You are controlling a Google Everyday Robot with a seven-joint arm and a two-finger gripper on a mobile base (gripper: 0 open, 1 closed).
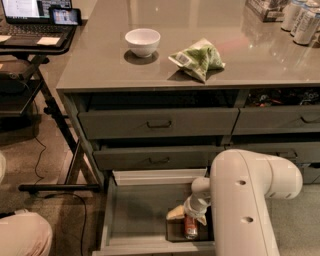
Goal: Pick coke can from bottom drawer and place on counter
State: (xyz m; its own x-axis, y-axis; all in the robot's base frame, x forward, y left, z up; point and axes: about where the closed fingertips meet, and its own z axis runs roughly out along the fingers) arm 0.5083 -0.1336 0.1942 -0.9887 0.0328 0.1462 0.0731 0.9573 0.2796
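The bottom drawer stands pulled open at the lower middle, with a grey floor and a pale back panel. The coke can, red-orange, lies on its side inside it near the right front. My gripper reaches down into the drawer right over the can, at the end of the white arm, which hides part of the drawer. The counter is the grey-brown slab above the drawer cabinet.
A white bowl and a green chip bag lie on the counter. Pale cans stand at its far right corner. Two handled drawers sit above. A black desk with a laptop stands left.
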